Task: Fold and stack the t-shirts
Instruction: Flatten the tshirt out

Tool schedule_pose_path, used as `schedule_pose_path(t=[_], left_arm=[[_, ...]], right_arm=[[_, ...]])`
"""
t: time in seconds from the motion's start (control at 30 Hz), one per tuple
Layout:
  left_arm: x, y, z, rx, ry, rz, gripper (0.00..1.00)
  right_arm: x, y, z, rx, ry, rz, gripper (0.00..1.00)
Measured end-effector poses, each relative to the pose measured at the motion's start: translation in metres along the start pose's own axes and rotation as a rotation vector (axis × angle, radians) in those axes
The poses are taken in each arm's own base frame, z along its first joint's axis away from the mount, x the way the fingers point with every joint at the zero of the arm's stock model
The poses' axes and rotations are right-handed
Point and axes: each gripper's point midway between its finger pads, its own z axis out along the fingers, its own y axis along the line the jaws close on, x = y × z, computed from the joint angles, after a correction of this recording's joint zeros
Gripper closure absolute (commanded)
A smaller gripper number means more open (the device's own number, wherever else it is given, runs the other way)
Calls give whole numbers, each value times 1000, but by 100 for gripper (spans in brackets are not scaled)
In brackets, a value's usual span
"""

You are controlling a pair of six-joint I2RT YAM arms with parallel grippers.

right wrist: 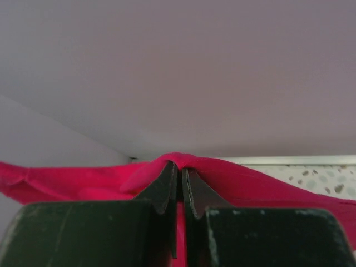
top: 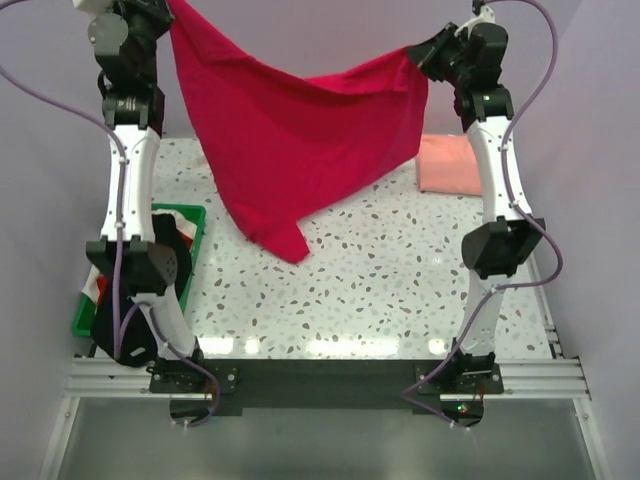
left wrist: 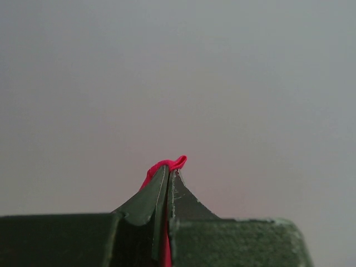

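Observation:
A crimson red t-shirt hangs in the air between my two raised arms, sagging in the middle, its lowest corner touching the table near the centre. My left gripper is shut on its upper left edge; in the left wrist view a small fold of the red t-shirt pokes out above the closed gripper. My right gripper is shut on the upper right edge; the right wrist view shows the red t-shirt draped over the closed gripper. A folded salmon pink t-shirt lies at the back right.
A green crate holding dark and coloured cloth stands at the table's left edge, behind my left arm. The speckled white table is bounded by walls at the back and sides and a metal rail at the front.

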Motion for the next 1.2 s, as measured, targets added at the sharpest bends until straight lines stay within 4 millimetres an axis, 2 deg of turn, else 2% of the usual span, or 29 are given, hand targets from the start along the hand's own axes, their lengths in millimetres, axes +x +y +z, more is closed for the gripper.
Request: schedule_pose_path(t=[0.03, 0.1, 0.2, 0.27, 0.33, 0.43, 0.5, 0.6, 0.63, 0.67, 0.73, 0.77, 0.83, 0.93, 1.13, 1.2], left_arm=[[-6, -5, 15, 49, -26, -21, 100], [-13, -10, 30, 125, -60, -52, 100], [-23, -14, 34, 200, -88, -82, 100], [-34, -18, 28, 239, -107, -89, 100], [-38, -18, 17, 258, -102, -92, 100], [-32, -12, -9, 260, -70, -100, 100], [-20, -3, -27, 240, -29, -113, 100], [14, 20, -65, 190, 59, -144, 100], [32, 34, -83, 155, 97, -157, 100], [40, 41, -91, 135, 119, -166, 100], [76, 72, -127, 48, 200, -186, 100], [93, 87, -145, -2, 242, -199, 100], [121, 113, -177, -92, 310, -211, 100], [158, 150, -227, -226, 400, -227, 100], [224, 213, -328, -483, 584, -248, 100], [235, 228, -356, -569, 634, -235, 100]], right_arm=[[-6, 5, 8, -33, -26, 6, 100], [-15, 14, 16, -85, -65, 14, 100], [-30, 30, 16, -146, -131, 12, 100], [-40, 38, 13, -178, -170, 3, 100], [-42, 36, 10, -185, -184, 5, 100], [-25, 18, 7, -172, -149, 33, 100], [1, -6, 6, -136, -90, 71, 100], [64, -57, 1, -44, 39, 149, 100], [93, -78, -4, 4, 94, 181, 100], [123, -99, -10, 51, 150, 209, 100], [183, -137, -29, 144, 265, 263, 100], [217, -156, -43, 200, 336, 293, 100], [270, -184, -70, 301, 461, 337, 100], [311, -203, -102, 388, 586, 354, 100], [343, -225, -134, 470, 668, 302, 100], [357, -234, -155, 516, 709, 291, 100]])
